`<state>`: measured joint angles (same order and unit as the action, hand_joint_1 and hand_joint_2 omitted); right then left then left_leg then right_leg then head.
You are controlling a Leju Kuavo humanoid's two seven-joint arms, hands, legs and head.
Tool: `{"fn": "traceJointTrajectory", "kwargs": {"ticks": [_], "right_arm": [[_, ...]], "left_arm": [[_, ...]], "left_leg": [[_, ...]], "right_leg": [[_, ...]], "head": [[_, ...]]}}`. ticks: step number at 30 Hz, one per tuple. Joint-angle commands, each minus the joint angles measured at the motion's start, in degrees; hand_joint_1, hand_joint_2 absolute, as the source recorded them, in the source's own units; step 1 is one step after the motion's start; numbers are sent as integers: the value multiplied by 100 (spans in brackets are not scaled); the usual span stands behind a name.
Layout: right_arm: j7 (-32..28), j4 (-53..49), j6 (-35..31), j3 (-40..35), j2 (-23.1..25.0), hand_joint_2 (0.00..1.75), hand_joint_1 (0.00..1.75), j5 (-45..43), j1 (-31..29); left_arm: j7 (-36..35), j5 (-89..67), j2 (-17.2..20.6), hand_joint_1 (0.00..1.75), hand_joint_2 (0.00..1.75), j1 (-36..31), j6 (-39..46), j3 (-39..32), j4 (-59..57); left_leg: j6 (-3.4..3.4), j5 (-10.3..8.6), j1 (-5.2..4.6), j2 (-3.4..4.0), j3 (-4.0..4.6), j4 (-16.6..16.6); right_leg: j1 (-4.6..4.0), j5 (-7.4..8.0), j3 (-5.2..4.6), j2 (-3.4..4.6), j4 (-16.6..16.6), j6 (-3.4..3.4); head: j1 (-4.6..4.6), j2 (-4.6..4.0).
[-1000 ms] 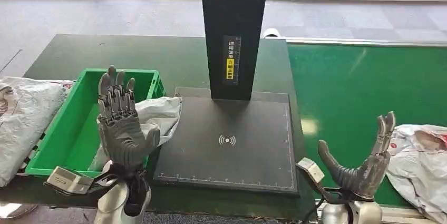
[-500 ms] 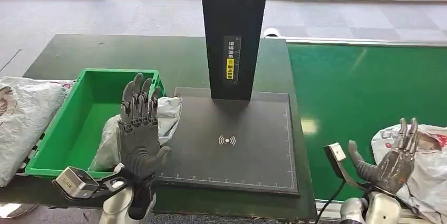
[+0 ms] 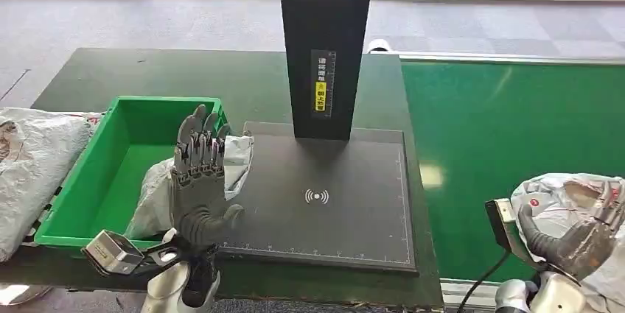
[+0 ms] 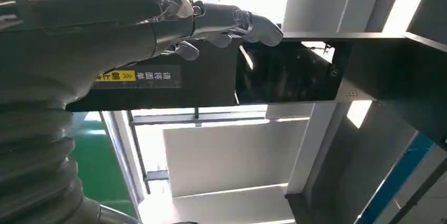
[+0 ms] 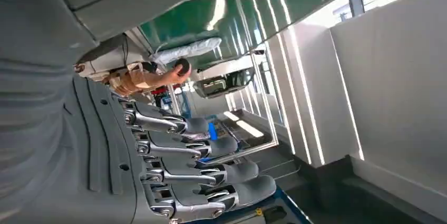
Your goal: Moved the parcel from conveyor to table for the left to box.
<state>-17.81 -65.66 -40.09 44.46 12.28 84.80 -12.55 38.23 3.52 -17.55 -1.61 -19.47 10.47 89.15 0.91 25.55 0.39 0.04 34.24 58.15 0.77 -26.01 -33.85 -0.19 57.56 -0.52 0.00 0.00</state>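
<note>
A crumpled white-grey parcel (image 3: 564,194) with red print lies on the green conveyor (image 3: 501,121) at the near right. My right hand (image 3: 578,239) is low at its near side, fingers spread against the bag and gripping nothing; the right wrist view shows those fingers (image 5: 200,166) extended and empty. My left hand (image 3: 197,180) stands upright with fingers spread and empty, between the green box (image 3: 81,202) and the black scanner mat (image 3: 324,202). Behind it, a second grey-white parcel (image 3: 151,199) drapes over the box's right wall. The left wrist view shows that hand's fingers (image 4: 226,21) near the black column.
A black scanner column (image 3: 324,48) with a yellow label rises from the mat's far edge. Another large grey bag (image 3: 29,158) lies left of the box. The dark table's near edge is by my left arm. A person (image 5: 139,76) stands far off by the conveyor.
My right hand has moved right and down, from beside the conveyor parcel to against it. My left hand has shifted right, from over the box towards the mat's edge.
</note>
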Motion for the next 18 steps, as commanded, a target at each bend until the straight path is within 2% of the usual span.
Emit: {"fn": "traceJointTrajectory", "kwargs": {"ticks": [1, 2, 8, 9, 10, 11, 12, 13, 15, 18], "right_arm": [[676, 639, 9, 291, -299, 175, 0, 520, -170], [1390, 918, 9, -147, -659, 175, 0, 520, -53], [2843, 2492, 9, -818, -1510, 175, 0, 520, -210], [2687, 2511, 9, -666, -1532, 175, 0, 482, -131], [3142, 2884, 9, -1096, -1629, 175, 0, 434, -302], [2954, 2884, 9, -820, -1606, 175, 0, 520, -317], [3085, 3185, 9, -939, -1708, 175, 0, 520, -454], [3260, 4050, 9, -1069, -1844, 175, 0, 520, -680], [3425, 4714, 110, -1228, -1978, 175, 0, 520, -969], [3616, 4882, 353, -1423, -1982, 175, 0, 520, -1138]], "left_arm": [[177, -9, -245, 0, 175, 162, -25, 115, -283], [177, -29, -245, 0, 175, 134, 6, 136, -313], [177, -136, -245, 0, 175, -21, 109, 133, -511], [177, -153, -245, 0, 175, 10, 94, 105, -477], [177, -211, -245, 0, 175, -17, 146, 73, -507], [177, -101, -191, 0, 175, -30, 267, 201, -492], [177, -122, -205, 0, 175, -10, 249, 191, -477], [177, -222, -245, 0, 175, 36, 212, 124, -453], [177, -274, -245, 0, 175, 15, 237, 85, -466], [177, -250, -245, 0, 175, 27, 220, 21, -419]], "left_leg": [[-6, 3, -1, -2, -14, -7], [-6, 2, -1, -3, -14, -9], [-12, -2, 0, -23, -19, -15], [-10, 0, -1, -24, -11, -8], [-13, 2, -1, -18, -20, -13], [-12, 1, -3, -9, -26, -21], [-9, 6, -2, -7, -14, -4], [-13, 6, -6, -6, -19, -9], [-15, 4, -6, 11, -26, -18], [-12, 9, -4, 9, -16, -2]], "right_leg": [[1, -1, 17, -1, -12, -1], [1, -1, 18, -2, -13, -1], [1, 2, 38, -27, -30, -5], [1, 0, 31, -30, -20, -7], [1, 2, 39, -23, -29, -8], [4, 5, 44, -14, -36, -7], [3, 2, 25, -12, -15, -6], [6, 3, 27, -11, -19, -6], [6, 12, 32, 6, -31, -5], [1, 6, 20, 1, -14, -6]], "head": [[0, 0], [0, 0], [0, 0], [0, 0], [0, 0], [0, 0], [0, 0], [0, 0], [0, 0], [0, 0]]}}
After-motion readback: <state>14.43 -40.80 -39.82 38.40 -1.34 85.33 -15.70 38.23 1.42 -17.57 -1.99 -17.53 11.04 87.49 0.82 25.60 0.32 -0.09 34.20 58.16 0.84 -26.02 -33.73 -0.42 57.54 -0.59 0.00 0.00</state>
